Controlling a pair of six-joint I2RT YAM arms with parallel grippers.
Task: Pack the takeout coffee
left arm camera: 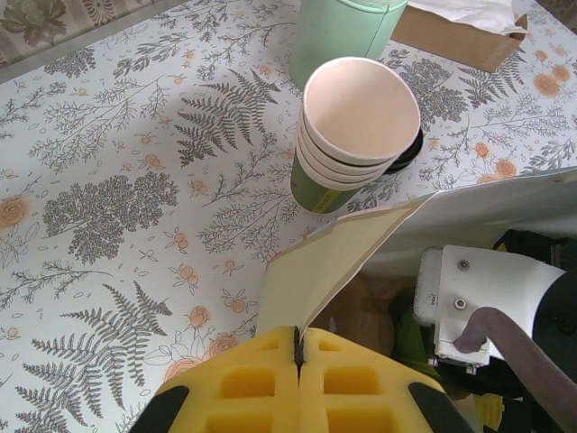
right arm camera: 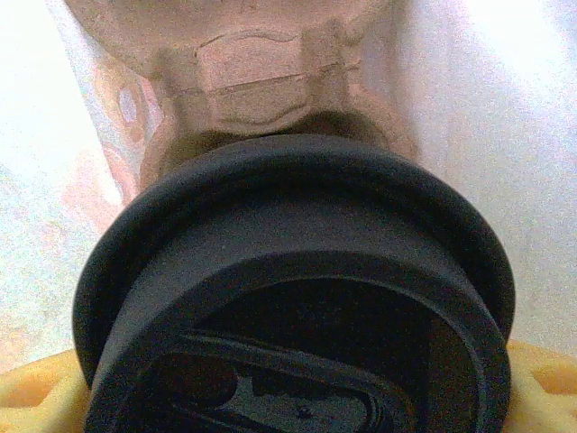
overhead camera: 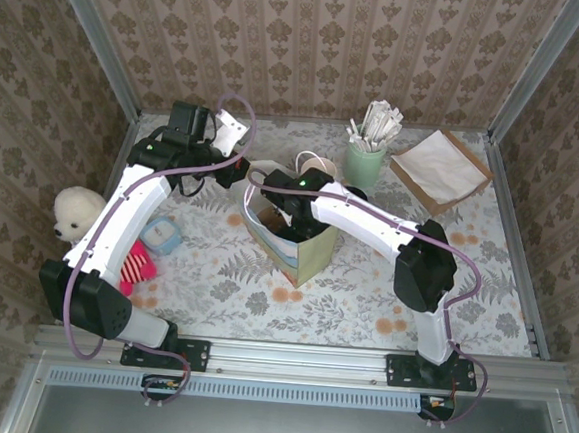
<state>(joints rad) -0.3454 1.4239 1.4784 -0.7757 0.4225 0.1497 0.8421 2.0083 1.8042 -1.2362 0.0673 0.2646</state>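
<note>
The takeout coffee (right arm camera: 297, 262) shows as a round black lid close up in the right wrist view, down inside the paper bag (overhead camera: 311, 256). My right gripper (right arm camera: 297, 401) reaches into the bag's mouth and is shut on the cup, with yellow pads (right arm camera: 36, 397) at both sides of the lid. A brown moulded cardboard carrier (right arm camera: 252, 72) lies beyond the lid at the bag's bottom. My left gripper (left arm camera: 297, 347) is shut on the bag's cream top edge (left arm camera: 334, 262), holding it at the bag's left side (overhead camera: 245, 173).
A stack of lidless green cups (left arm camera: 356, 126) stands on the floral table just beyond the bag, with the pale-green holder of white sticks (overhead camera: 364, 162) behind it. A brown box of white napkins (overhead camera: 440, 168) sits back right. A white plush toy (overhead camera: 74, 215) lies at the left.
</note>
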